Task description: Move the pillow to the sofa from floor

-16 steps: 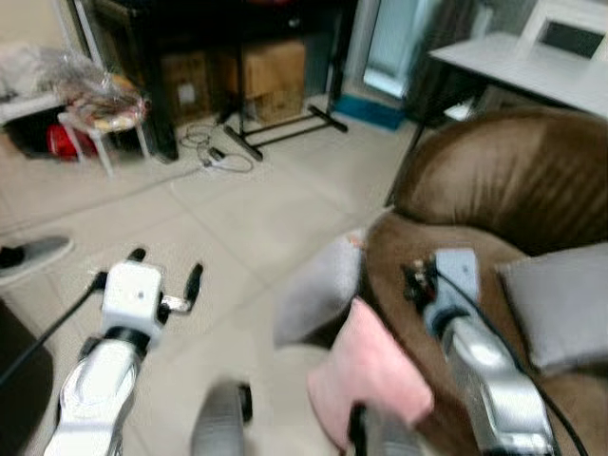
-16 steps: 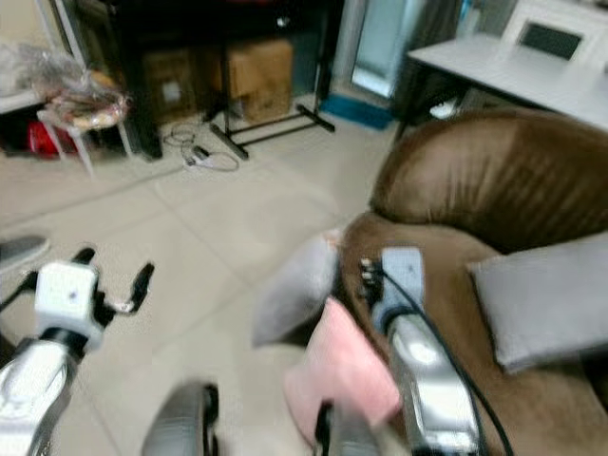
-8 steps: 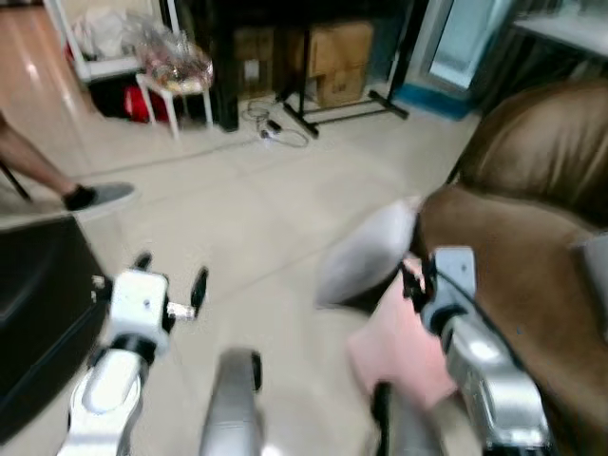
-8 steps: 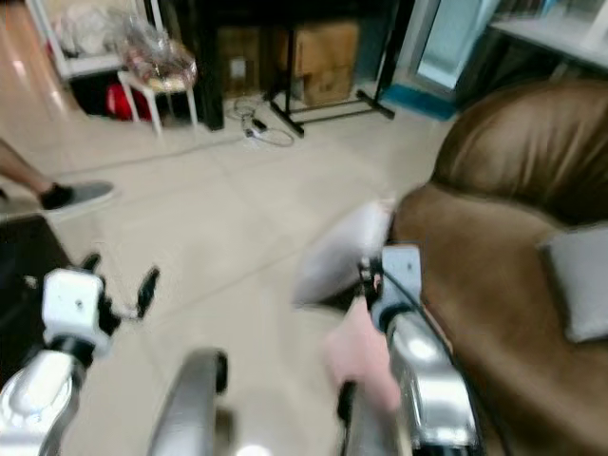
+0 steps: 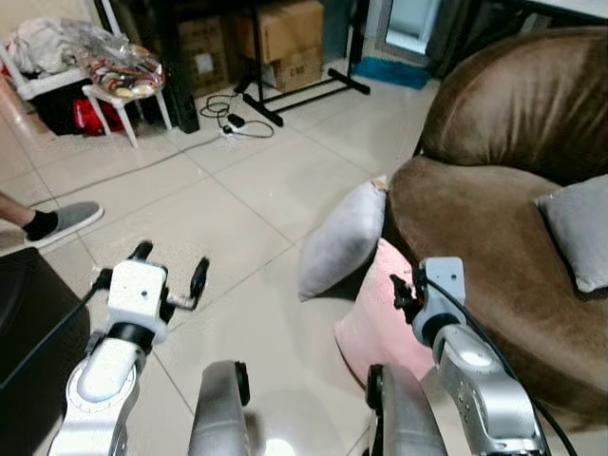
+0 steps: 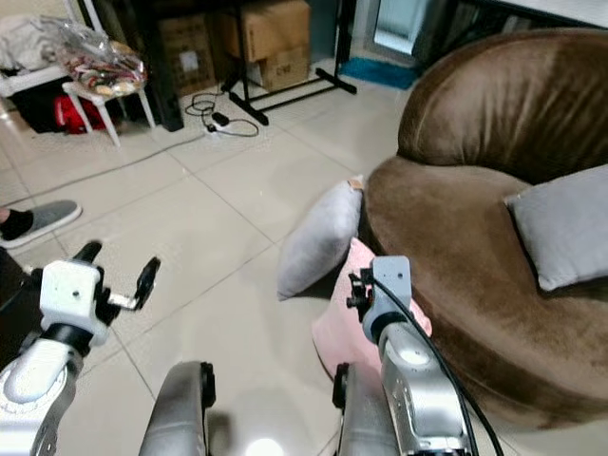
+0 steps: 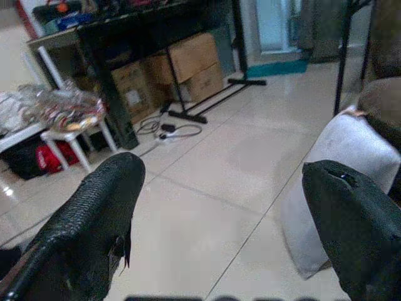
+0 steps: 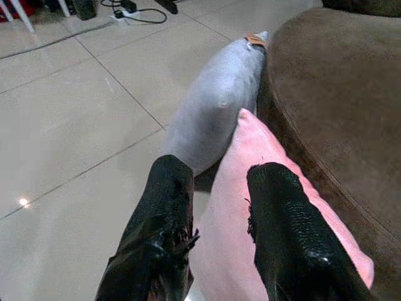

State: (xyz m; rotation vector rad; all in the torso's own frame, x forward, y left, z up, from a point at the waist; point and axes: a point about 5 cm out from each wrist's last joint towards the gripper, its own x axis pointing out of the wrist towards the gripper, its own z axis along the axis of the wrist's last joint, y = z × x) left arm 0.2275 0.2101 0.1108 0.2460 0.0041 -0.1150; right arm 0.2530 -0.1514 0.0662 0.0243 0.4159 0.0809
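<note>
A grey pillow [image 5: 342,242] stands on the tiled floor, leaning against the front of the brown sofa [image 5: 484,237]. Beside it a pink pillow [image 5: 372,318] also leans on the sofa's front. My right gripper [image 8: 222,170] is open, hovering just over the pink pillow's upper edge, with the grey pillow [image 8: 216,113] beyond. My left gripper [image 5: 171,266] is open over bare floor, well to the left of both pillows; the left wrist view has the grey pillow [image 7: 351,163] off past one finger. A second grey pillow [image 5: 578,228] lies on the sofa seat.
A person's foot in a grey shoe [image 5: 59,220] rests at the left. Further back stand a white stool with a bag [image 5: 119,74], cardboard boxes [image 5: 285,28], a black stand [image 5: 304,90] and a cable [image 5: 237,123]. A black object [image 5: 24,323] is at my near left.
The camera has swung and the picture has sharpened; the scene has shifted in view. Both grippers stay open, the right one still near the pink pillow.
</note>
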